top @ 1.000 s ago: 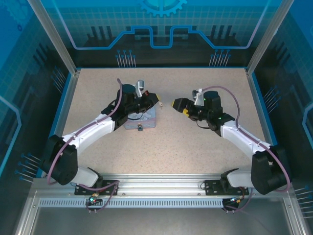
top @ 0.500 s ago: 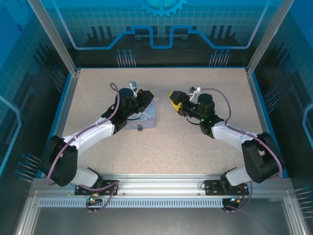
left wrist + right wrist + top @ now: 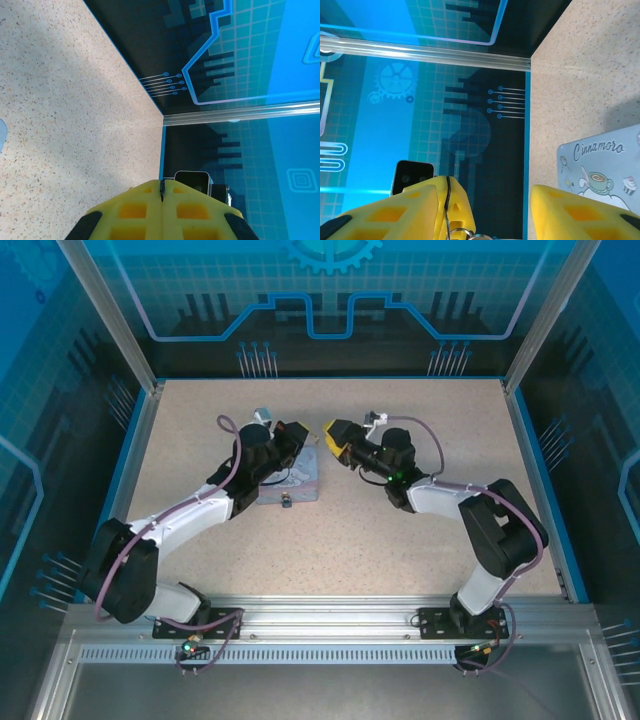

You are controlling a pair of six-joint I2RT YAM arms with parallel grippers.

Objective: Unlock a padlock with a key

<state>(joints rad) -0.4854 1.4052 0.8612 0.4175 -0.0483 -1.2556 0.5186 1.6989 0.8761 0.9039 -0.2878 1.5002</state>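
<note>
Speckled beige table (image 3: 400, 530), walled in blue panels, shows from above a pale tin (image 3: 300, 482) with the left gripper (image 3: 298, 435) over its far edge and the right gripper (image 3: 333, 433) just beside it. From the left wrist, the yellow pads (image 3: 135, 212) are pressed shut on the key (image 3: 161, 186), a stiff, light, slippery sliver that would likely twist unless pinched flat. From the right wrist, the jaws stand partly apart, and a thin wire loop against one pad is probably the key's ring, hard and light; the tin's lid reads "Cinnamoro".
</note>
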